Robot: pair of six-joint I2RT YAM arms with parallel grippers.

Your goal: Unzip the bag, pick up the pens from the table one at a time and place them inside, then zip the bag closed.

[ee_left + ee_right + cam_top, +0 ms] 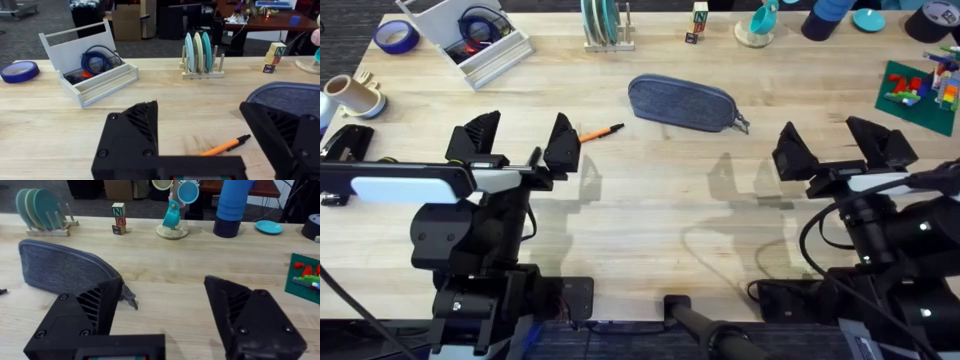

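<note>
The wooden table (650, 215) carries the work items mid-way back, with unrelated clutter pushed to the far edge, so the arms have open surface in front.

The left gripper (520, 140) hangs with its jaws spread wide, holding nothing, just short of the orange pen. The right gripper (840, 145) is likewise wide and empty, stationed off the pouch's pull-tab end, probably staged for the zipper.

The grey-blue pencil pouch (682, 103) lies flat, lengthwise across the table, zipper closed as far as I can tell. Zipper pull (131, 300) trails off its right end, toward the right arm.

The orange pen (601, 131) lies just left of the pouch, black tip pointing at it.

Unzipping not yet begun.
</note>
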